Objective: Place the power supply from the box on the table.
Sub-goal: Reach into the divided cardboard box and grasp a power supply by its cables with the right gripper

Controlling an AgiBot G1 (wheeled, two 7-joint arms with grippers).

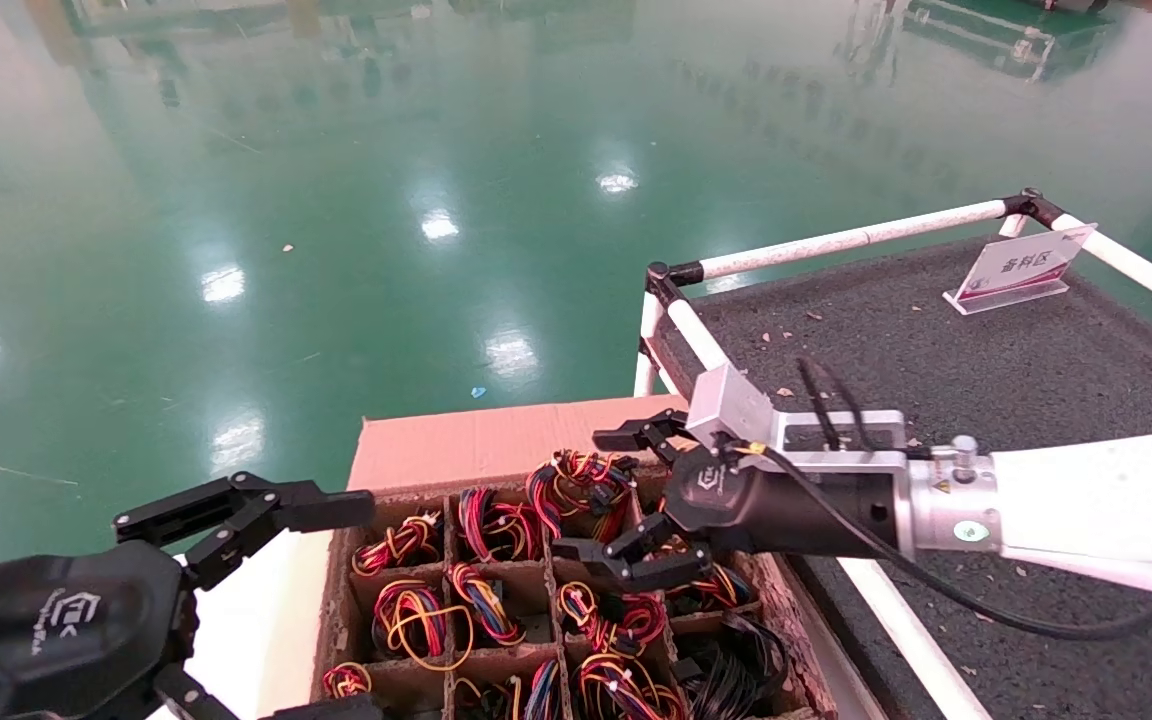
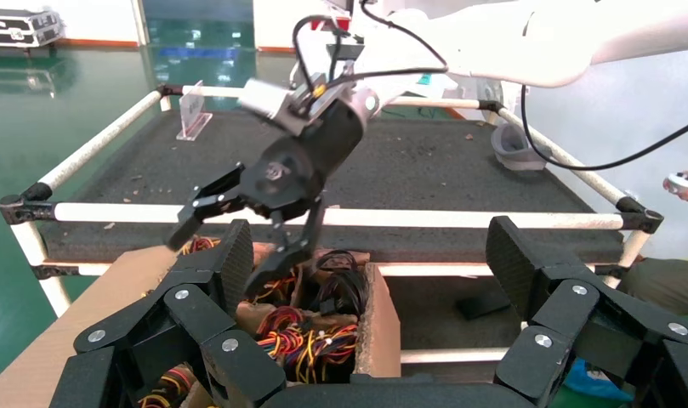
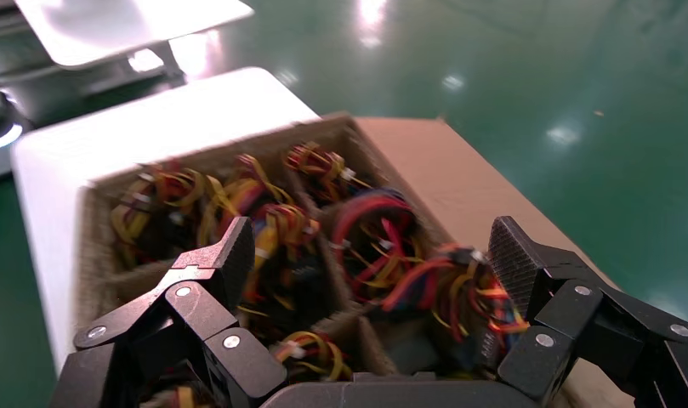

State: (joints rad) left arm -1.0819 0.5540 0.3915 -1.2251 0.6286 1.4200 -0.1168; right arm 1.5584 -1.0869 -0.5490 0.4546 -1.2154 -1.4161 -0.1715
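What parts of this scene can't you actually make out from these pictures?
- Power supply bodies: in the head view the box cells show only wire bundles; the metal blocks beneath are hidden.
- Near end of the box: cut off by the head view's lower edge.
- White sign on the table: its lettering is too small to read.
- Cell under the open right gripper: hidden by the gripper.
- Left gripper, open beside the box: lower finger cut off.

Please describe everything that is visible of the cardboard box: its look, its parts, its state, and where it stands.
The box is a brown cardboard carton with rough, worn edges. A cardboard grid splits it into square cells, most holding bundles of red, yellow, orange and black wires. One plain flap lies open on its far side. It stands upright beside the table, by a white pipe of its frame. The right end effector hovers open above the cells and touches nothing.
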